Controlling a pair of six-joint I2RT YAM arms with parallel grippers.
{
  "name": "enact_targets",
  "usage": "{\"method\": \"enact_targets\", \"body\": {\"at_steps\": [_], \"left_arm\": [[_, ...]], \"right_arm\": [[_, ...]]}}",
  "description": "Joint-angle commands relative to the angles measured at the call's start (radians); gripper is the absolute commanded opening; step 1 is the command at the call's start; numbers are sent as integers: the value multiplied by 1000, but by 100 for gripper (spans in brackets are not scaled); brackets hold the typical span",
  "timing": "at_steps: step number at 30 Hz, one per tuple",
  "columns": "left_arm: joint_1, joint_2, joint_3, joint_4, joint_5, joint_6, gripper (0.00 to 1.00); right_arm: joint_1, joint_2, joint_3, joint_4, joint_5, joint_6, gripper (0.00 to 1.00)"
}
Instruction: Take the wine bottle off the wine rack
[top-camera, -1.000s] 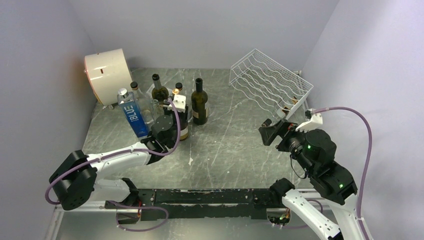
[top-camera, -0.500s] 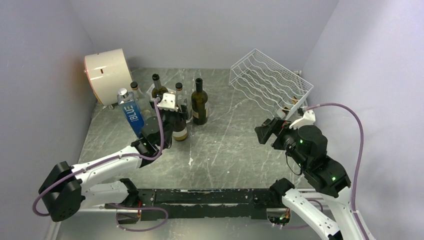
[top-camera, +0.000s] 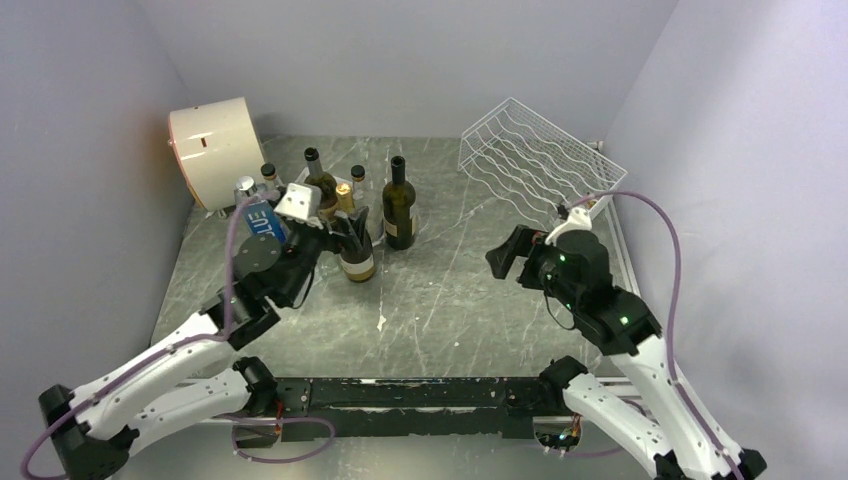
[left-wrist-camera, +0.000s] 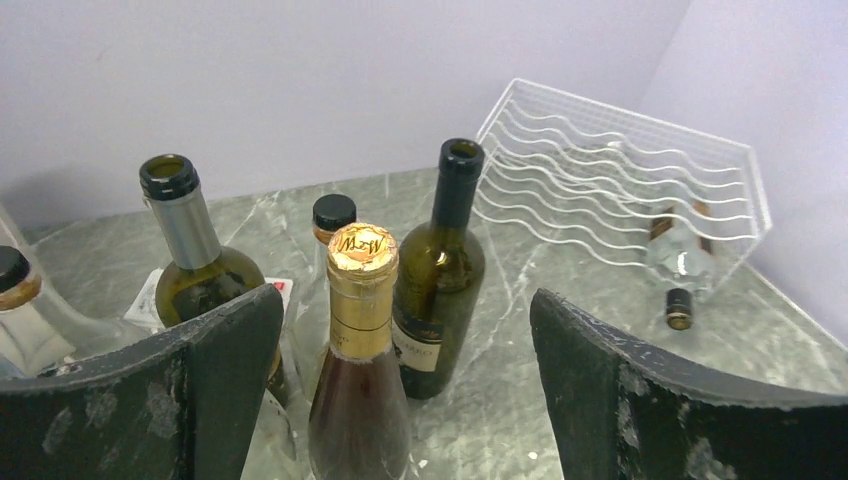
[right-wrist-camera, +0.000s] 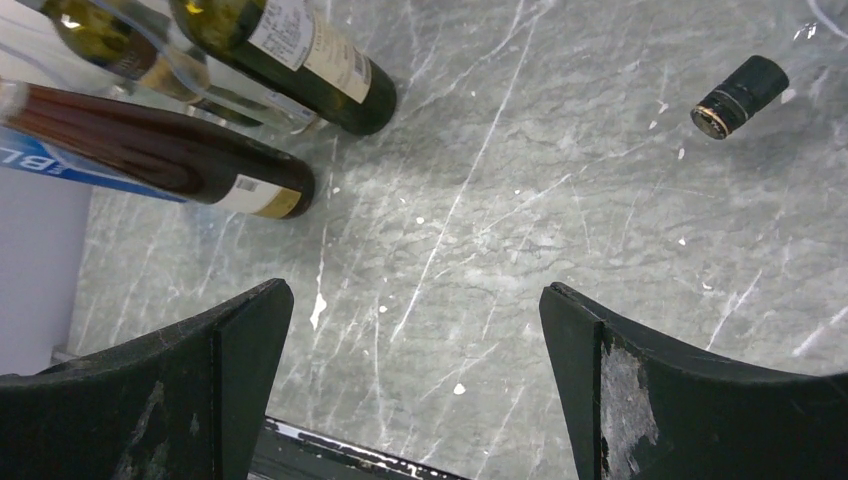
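Veined grey stone tabletop (top-camera: 450, 290); wavy white-wire wine rack (left-wrist-camera: 600, 170); clear-glass wine bottle (left-wrist-camera: 681, 268).

A robot lab cell — bare lilac walls (top-camera: 400, 60), marble-patterned table (top-camera: 470, 300).

the scene is lit brightly and evenly from overhead, and only soft, short shadows are thrown on the tabletop (top-camera: 450, 290). an orange glow is seen at the left edge of the cream drum (top-camera: 215, 145). a glint is caught on the gold foil cap (left-wrist-camera: 362, 247). the wine rack (left-wrist-camera: 620, 170) is rendered sharp in the background.
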Motion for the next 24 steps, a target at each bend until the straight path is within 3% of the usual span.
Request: {"method": "enact_targets", "body": {"at_steps": [1,14,17,21,24], "left_arm": [[6,-93,61,-233,130,-49,96],[6,-229,-3,-289,249,-7,94],[5,-240,24,-353,263,-39,94],[5,-267,42,-412,227,-42,94],[5,-297,38,-416,218,-32,94]], "right_arm": [[6,89,-11,100,2,15,100],[-32,460,2,147,393,24,100],[-149,537,-45,237,374,-16,100],[-353,637,-103,388,192,-39,100],[-377,699,-87,398,211,-7,100]]}}
